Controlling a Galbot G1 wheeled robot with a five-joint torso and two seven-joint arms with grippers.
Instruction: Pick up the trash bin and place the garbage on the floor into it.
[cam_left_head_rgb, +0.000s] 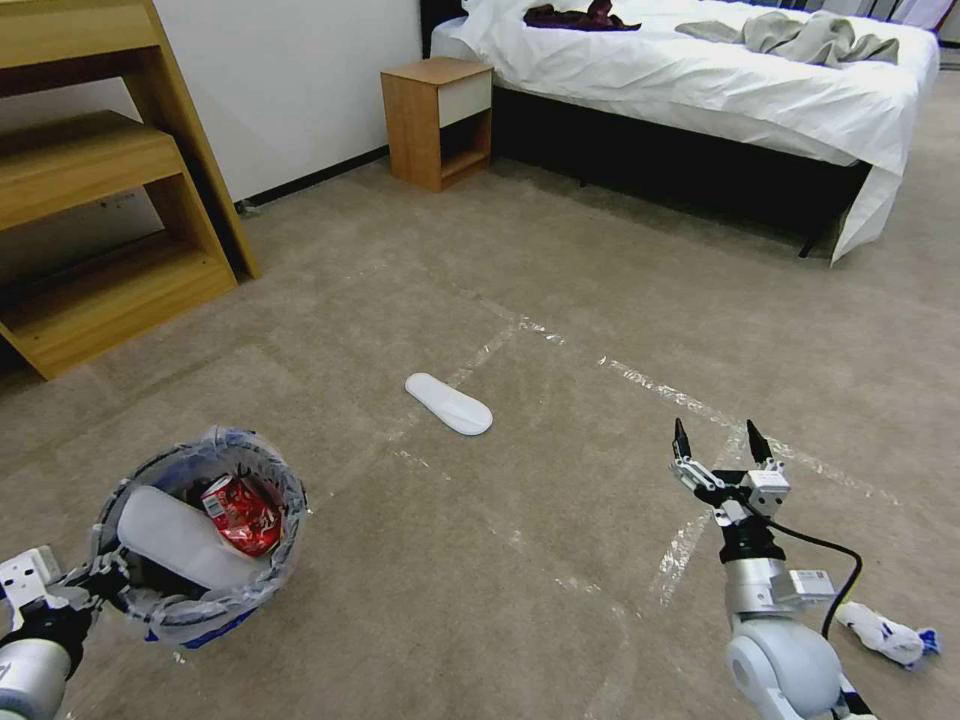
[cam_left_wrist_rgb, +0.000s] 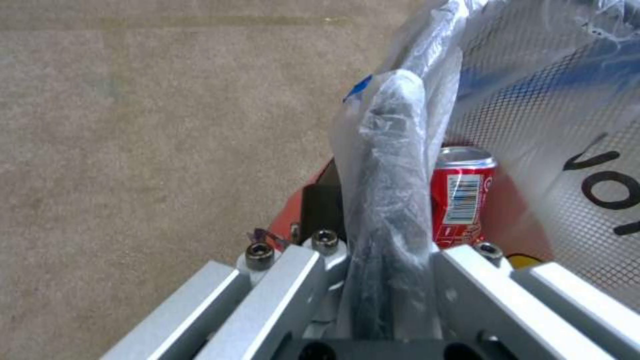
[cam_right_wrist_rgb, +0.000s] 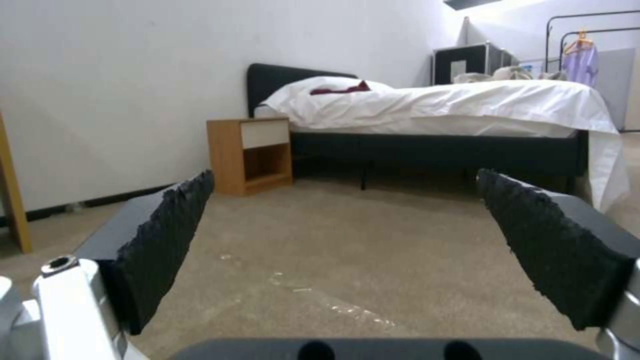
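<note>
A: Head view: beige carpet (cam_left_head_rgb: 560, 300) with clear tape lines (cam_left_head_rgb: 690, 545), nightstand (cam_left_head_rgb: 436, 120), bed (cam_left_head_rgb: 700, 90). Left gripper (cam_left_head_rgb: 95, 580) clamps the rim of the trash bin (cam_left_head_rgb: 200, 530), which holds a can and an insole. Another insole (cam_left_head_rgb: 448, 403) lies mid-floor.

B: Left wrist: can (cam_left_wrist_rgb: 461, 200) shows a barcode; brand unreadable.

A: Right wrist: right gripper (cam_right_wrist_rgb: 347, 250) spread wide, nothing between the jaws, aimed at the bed.

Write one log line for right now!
left claw: shut on bin rim | right claw: open, empty | insole on floor

A barcode label stands on the crushed red soda can (cam_left_wrist_rgb: 461, 200). Its digits are too small to read. Large black letters on the crinkled clear plastic bag (cam_left_wrist_rgb: 553, 125) are cut off and unreadable.
</note>
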